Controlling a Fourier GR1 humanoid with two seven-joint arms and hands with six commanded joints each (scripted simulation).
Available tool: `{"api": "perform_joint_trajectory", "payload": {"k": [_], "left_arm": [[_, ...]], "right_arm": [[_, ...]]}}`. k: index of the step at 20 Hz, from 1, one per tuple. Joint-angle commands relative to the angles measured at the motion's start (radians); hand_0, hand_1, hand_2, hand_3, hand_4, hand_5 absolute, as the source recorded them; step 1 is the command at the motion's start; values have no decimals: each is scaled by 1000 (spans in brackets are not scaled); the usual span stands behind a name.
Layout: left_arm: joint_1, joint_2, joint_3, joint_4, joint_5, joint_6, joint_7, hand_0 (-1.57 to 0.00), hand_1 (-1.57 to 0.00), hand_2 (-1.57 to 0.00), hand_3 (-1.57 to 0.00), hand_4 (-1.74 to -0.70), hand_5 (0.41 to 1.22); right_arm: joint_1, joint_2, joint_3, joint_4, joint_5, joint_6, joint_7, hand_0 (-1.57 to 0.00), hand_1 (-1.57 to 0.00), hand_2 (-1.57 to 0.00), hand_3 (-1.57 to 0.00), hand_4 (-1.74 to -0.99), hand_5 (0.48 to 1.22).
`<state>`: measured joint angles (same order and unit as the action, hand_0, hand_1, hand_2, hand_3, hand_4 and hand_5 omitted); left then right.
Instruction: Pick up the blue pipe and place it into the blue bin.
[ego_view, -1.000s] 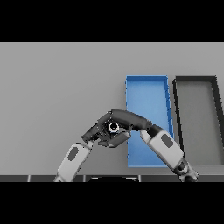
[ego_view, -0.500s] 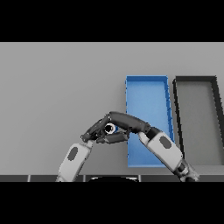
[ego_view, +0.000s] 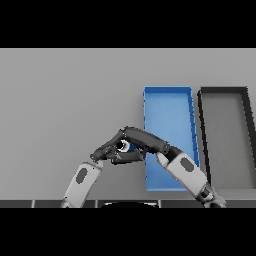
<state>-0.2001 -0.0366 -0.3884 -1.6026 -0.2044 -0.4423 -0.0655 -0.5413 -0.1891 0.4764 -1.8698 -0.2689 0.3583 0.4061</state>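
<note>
The blue pipe (ego_view: 125, 146) shows end-on as a pale ring with a bit of blue, just left of the blue bin (ego_view: 169, 117). My right hand (ego_view: 142, 140) reaches in from the lower right. Its fingers and thumb are curled round the pipe and hide most of it. My left hand (ego_view: 103, 150) comes in from the lower left and has its fingers round the pipe too, close to the right hand's fingertips. I cannot tell whether the pipe is lifted off the table.
A dark grey bin (ego_view: 226, 135) stands to the right of the blue bin, its long side parallel to it. The right forearm (ego_view: 185, 172) lies across the blue bin's near end. The grey table (ego_view: 65, 100) stretches to the left and far side.
The right hand has drawn slightly left and nearer, and its fingers have closed more tightly round the pipe. The left hand has barely moved.
</note>
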Motion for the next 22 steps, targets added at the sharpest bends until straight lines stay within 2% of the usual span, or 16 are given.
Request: {"api": "perform_joint_trajectory", "payload": {"k": [1, 3, 5, 7, 8, 9, 10, 13, 15, 18, 20, 22], "left_arm": [[3, -5, 6, -3, 1, 1, 23, -383, -351, -338, -305, -1085, 1029], [6, -15, 13, -12, 10, 8, 95, -244, -224, -216, -195, -1017, 848], [17, -24, 14, -13, 17, 12, 122, -156, -143, -138, -124, -980, 704], [43, -28, 9, -21, 34, 4, 148, -100, -91, -88, -79, -969, 603], [38, -24, 11, -12, 20, 15, 132, -79, -73, -70, -63, -968, 567], [37, -15, 12, -16, 11, 20, 133, -63, -58, -56, -50, -955, 538], [31, -20, 11, -9, 3, 27, 144, -50, -46, -45, -40, -947, 513], [31, -13, 13, 14, -7, 27, 142, -25, -23, -22, -20, -922, 482], [32, -24, 5, 12, -7, 30, 146, -16, -14, -14, -12, -913, 470], [23, -14, 19, 26, -6, 27, 149, -8, -7, -7, -6, -907, 450], [27, -17, 10, 13, -3, 21, 156, -5, -4, -4, -3, -906, 441], [42, -14, 6, -10, 3, 18, 166, -3, -2, -2, -2, -905, 435]], "right_arm": [[-14, 11, 6, 4, 14, -6, 16, -1567, -1567, -1567, -1563, -1739, 1214], [-1, 2, 10, -15, 23, -5, -15, -1568, -1568, -1569, -1566, -1740, 1217], [0, 10, 21, -17, 39, -20, -16, -1569, -1569, -1569, -1568, -1740, 1218], [6, 14, 25, -17, 27, -21, 1, -1570, -1570, -1570, -1569, -1740, 1219], [-11, 22, 8, -7, 10, -29, 20, -1570, -1570, -1570, -1569, -1741, 1220], [8, 18, 10, -19, -3, -28, 1, -1570, -1570, -1570, -1570, -1741, 1220], [6, 23, 7, -22, -6, -36, -19, -1570, -1570, -1570, -1570, -1741, 1220], [-31, 33, -38, -28, -106, -50, 51, -1571, -1571, -1571, -1570, -1741, 1221], [-67, 54, -76, -40, -182, -85, 123, -1571, -1571, -1571, -1571, -1741, 1221], [-199, 42, -168, -36, -302, -123, 176, -1571, -1571, -1571, -1571, -1741, 1221], [-318, 15, -247, 10, -395, -119, 178, -1571, -1571, -1571, -1571, -1741, 1221], [-391, -17, -311, 54, -412, -147, 165, -1571, -1571, -1571, -1571, -1741, 1221]]}}
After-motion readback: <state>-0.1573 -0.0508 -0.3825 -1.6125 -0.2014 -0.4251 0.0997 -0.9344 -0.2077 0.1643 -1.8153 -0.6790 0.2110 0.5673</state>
